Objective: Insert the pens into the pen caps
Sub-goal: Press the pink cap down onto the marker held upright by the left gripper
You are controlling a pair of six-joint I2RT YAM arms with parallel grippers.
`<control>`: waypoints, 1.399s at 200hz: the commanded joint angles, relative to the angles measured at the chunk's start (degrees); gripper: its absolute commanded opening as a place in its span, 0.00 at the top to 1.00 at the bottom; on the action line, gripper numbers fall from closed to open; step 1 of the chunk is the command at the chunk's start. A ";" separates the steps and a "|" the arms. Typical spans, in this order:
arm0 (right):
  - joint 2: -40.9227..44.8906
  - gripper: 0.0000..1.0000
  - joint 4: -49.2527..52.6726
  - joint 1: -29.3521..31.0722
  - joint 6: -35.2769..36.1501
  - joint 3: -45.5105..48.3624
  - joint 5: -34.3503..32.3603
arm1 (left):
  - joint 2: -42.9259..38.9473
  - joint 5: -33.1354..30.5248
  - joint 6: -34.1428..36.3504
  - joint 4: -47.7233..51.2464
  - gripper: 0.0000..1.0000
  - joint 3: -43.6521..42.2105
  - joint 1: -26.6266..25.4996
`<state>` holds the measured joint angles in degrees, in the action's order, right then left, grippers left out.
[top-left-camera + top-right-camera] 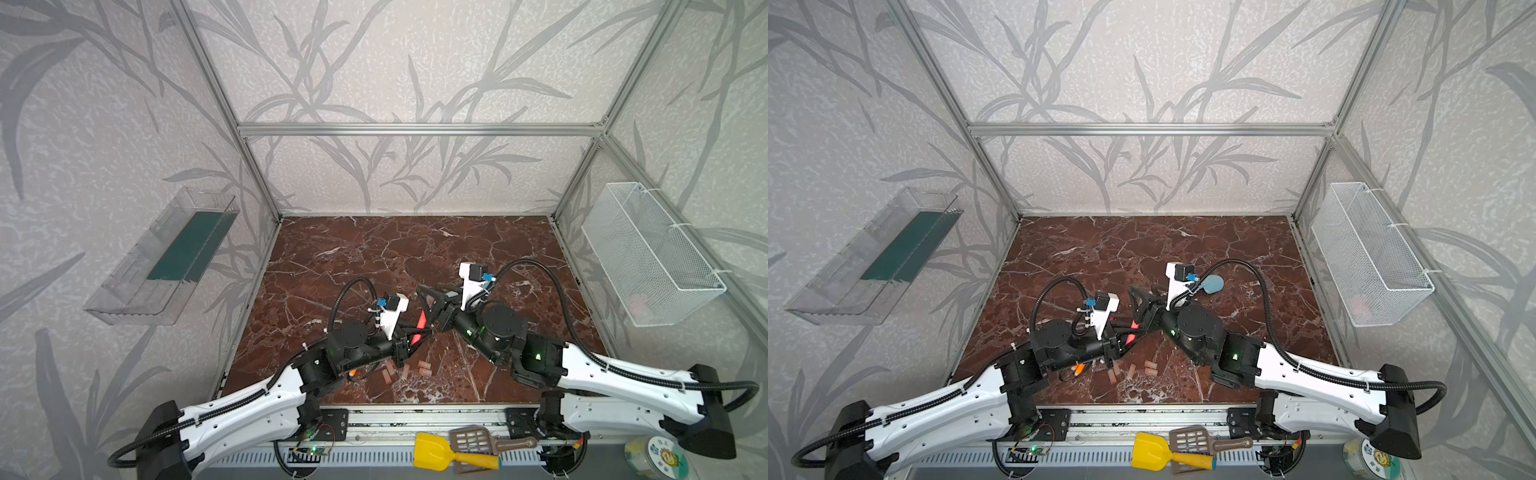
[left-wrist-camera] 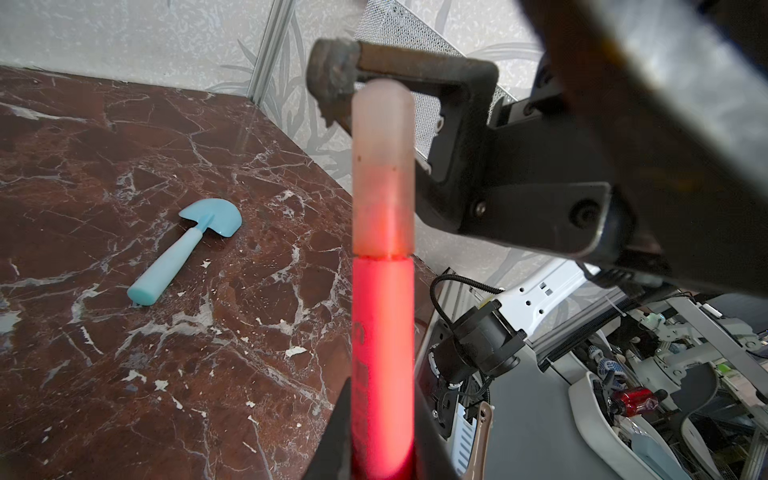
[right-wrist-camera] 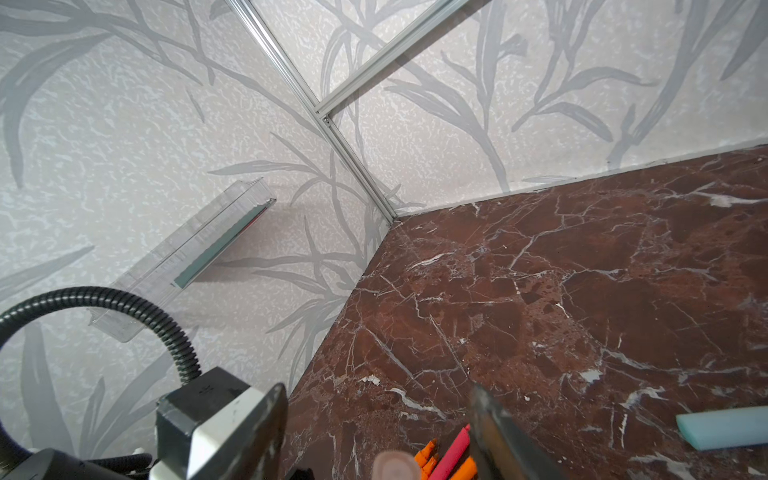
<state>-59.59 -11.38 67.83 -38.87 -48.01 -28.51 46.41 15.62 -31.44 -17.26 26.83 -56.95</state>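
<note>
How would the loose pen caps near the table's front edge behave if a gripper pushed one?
The pen caps are short cylinders that appear to lie on their sides, so a sideways push would probably roll one. The table looks polished, so they may also slide. They look small and thin, likely light; a gentle nudge should suffice.

L pincer (image 1: pixel 417 332) grips red pen (image 1: pixel 422 320) over worktop (image 1: pixel 374 257); R pincer (image 1: pixel 430 308) jaws apart beside it; loose pen caps (image 1: pixel 405 371) nr front.
</note>
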 commanded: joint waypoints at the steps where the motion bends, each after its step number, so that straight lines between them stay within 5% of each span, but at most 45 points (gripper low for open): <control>1: -0.49 0.39 0.35 -0.55 0.03 -1.98 -0.31 | -0.11 0.83 1.15 -1.46 1.00 0.43 -0.17; 93: -1.23 0.84 0.41 -0.54 -0.59 -0.93 2.43 | 0.79 0.93 1.39 -1.33 1.00 1.79 -0.18; 146: 1.81 1.00 1.00 -0.53 -2.02 4.28 5.84 | 2.24 -2.77 4.35 1.07 1.00 5.19 -0.05; 227: 3.14 1.00 -4.79 1.96 1.90 10.85 10.28 | 8.01 4.67 2.57 -1.46 1.00 13.23 5.05; 280: 0.24 1.00 2.78 7.47 -6.84 9.30 0.71 | 5.35 -12.81 8.54 4.51 1.00 15.94 6.84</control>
<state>-56.86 -20.69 69.06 -41.58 -39.66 -32.69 53.82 21.61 -24.36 -5.85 36.29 -53.25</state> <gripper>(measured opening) 0.161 0.169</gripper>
